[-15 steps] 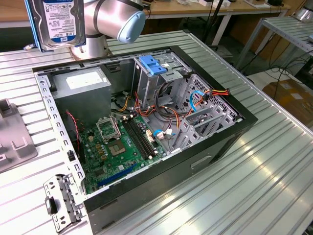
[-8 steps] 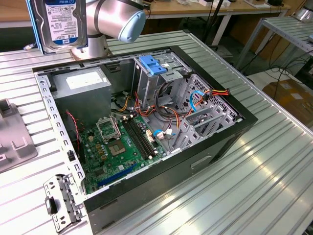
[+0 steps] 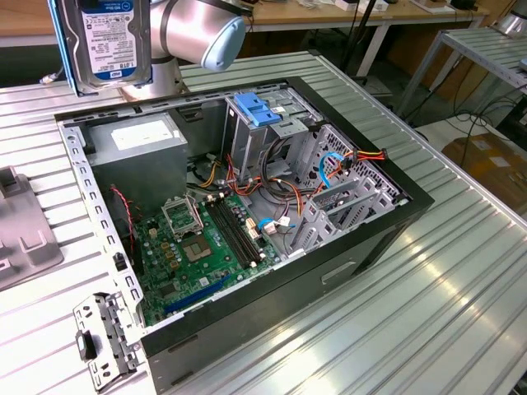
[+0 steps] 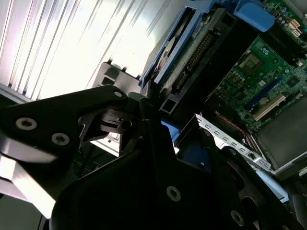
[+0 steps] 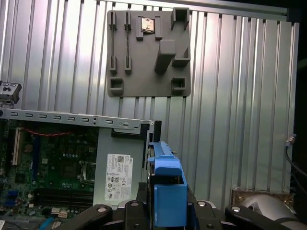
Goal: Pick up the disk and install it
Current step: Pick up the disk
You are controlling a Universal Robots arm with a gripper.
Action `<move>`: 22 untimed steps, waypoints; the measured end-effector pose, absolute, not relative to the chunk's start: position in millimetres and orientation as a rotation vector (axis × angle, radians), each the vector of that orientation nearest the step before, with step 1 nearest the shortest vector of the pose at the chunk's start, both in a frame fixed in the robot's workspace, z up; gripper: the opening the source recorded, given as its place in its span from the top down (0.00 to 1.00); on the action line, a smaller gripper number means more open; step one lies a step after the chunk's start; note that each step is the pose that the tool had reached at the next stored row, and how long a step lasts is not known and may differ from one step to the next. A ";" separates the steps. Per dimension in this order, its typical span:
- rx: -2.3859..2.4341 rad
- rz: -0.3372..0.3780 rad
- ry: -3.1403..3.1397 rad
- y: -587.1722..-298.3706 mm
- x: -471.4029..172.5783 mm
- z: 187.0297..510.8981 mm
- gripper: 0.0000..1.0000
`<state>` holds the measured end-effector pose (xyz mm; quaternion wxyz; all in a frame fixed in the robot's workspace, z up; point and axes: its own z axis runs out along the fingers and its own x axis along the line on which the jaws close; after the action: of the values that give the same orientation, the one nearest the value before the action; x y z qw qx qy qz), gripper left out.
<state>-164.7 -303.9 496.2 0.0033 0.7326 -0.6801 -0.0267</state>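
Nearest: small metal bracket (image 3: pixel 103 337) lying on the ribbed counter (image 3: pixel 395 329), just beside the open computer case (image 3: pixel 362 239). Grey holder plate (image 3: pixel 20 230) also on the counter, off to the exterior view's left.

Inside the case: green motherboard (image 3: pixel 206 239) flat on the bottom. Metal drive cage (image 3: pixel 272 140) stands past it, blue latch (image 3: pixel 255 111) on top. Red and orange cables (image 3: pixel 247 177) run beside the cage. Grey power-supply box (image 3: pixel 136 136) sits in the far corner.

Farther back: the disk (image 3: pixel 111 41) is up in the air, upright, label facing out, blue rails along its edges. It hangs above the case's far corner, touching nothing below.

First wrist view: end effector (image 5: pixel 168 213) clamped on the disk, black fingers (image 5: pixel 142 206) tight against both sides.

Silver arm (image 3: pixel 193 33) behind.
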 end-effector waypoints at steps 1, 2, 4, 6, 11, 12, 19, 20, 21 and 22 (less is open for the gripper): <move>2.297 -0.084 -2.132 -304.8 -164.6 496.2 0.63; 2.297 -0.084 -2.132 -305.7 -164.4 496.2 0.63; 2.297 -0.084 -2.132 -308.8 -163.7 496.1 0.63; 2.297 -0.084 -2.132 -312.7 -162.9 496.0 0.63; 2.297 -0.084 -2.132 -319.2 -161.6 495.8 0.63; 2.297 -0.084 -2.132 -320.1 -161.4 495.8 0.63; 2.297 -0.084 -2.132 -328.3 -159.7 495.7 0.63; 2.297 -0.084 -2.132 -329.8 -159.5 495.6 0.63; 2.297 -0.084 -2.132 -330.6 -159.2 495.6 0.63; 2.297 -0.084 -2.132 -331.5 -159.0 495.6 0.63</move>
<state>-159.0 -331.5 495.6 0.0033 0.7326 -0.6801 -0.0267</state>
